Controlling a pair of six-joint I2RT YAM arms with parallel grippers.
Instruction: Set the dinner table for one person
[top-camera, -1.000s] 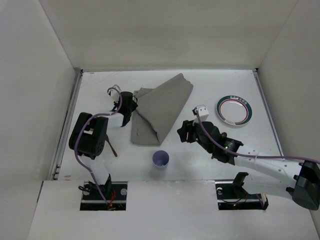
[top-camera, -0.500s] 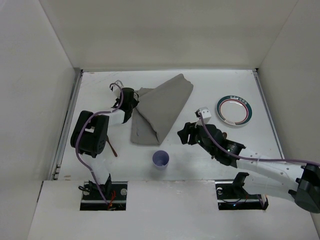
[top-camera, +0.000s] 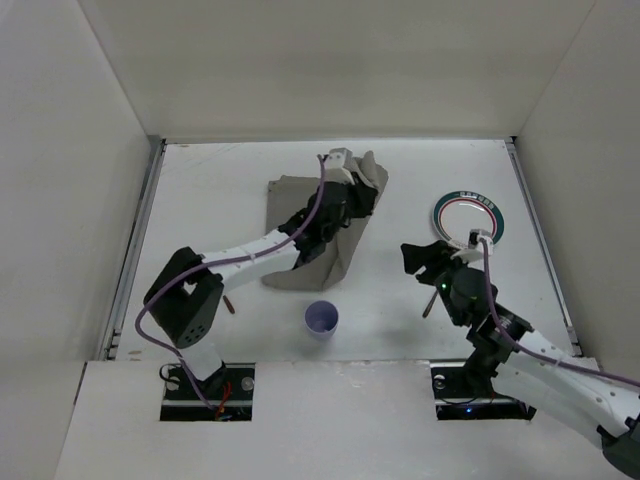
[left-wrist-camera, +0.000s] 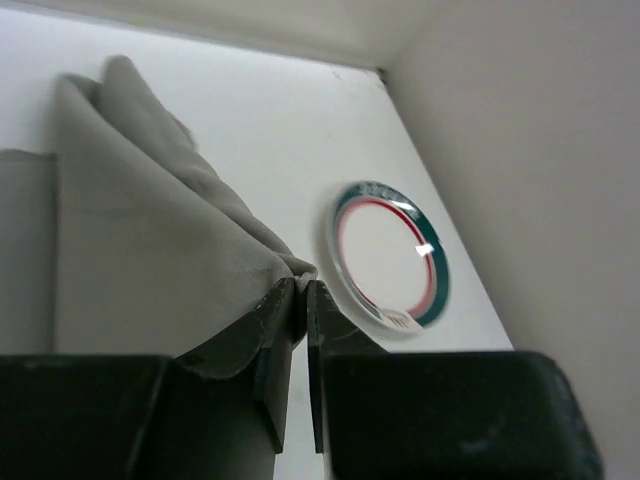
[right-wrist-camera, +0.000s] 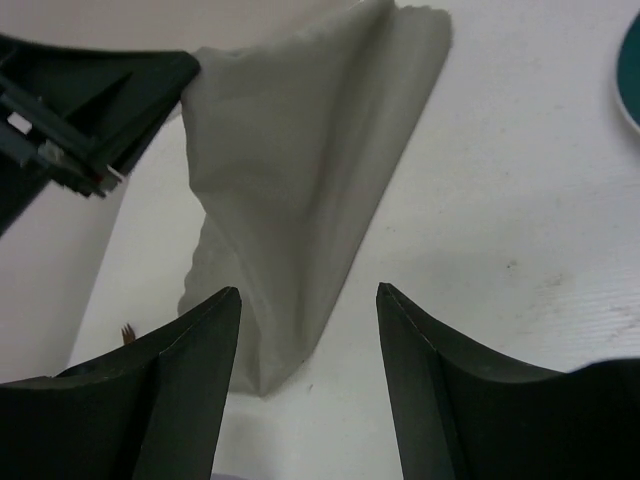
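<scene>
The grey cloth placemat (top-camera: 296, 250) lies crumpled on the white dinner table (top-camera: 200, 190), partly folded over itself. My left gripper (top-camera: 352, 200) reaches over it and is shut on a raised fold of it; in the left wrist view the jaws (left-wrist-camera: 300, 290) pinch the cloth (left-wrist-camera: 150, 250). My right gripper (top-camera: 415, 258) is open and empty, to the right of the placemat. In the right wrist view its fingers (right-wrist-camera: 308, 292) frame the hanging placemat (right-wrist-camera: 300, 150). A white plate (top-camera: 468, 220) with a green and red rim lies at the right, also in the left wrist view (left-wrist-camera: 388, 250).
A purple cup (top-camera: 321, 318) stands near the front middle. A small brown utensil (top-camera: 229, 301) lies beside the left arm's base, another (top-camera: 428, 303) under the right arm. Metal rails (top-camera: 140, 240) edge the table's sides.
My left gripper has swept from the placemat's left edge to the right across it, dragging a fold of cloth along. My right arm has pulled back to the right, toward the plate.
</scene>
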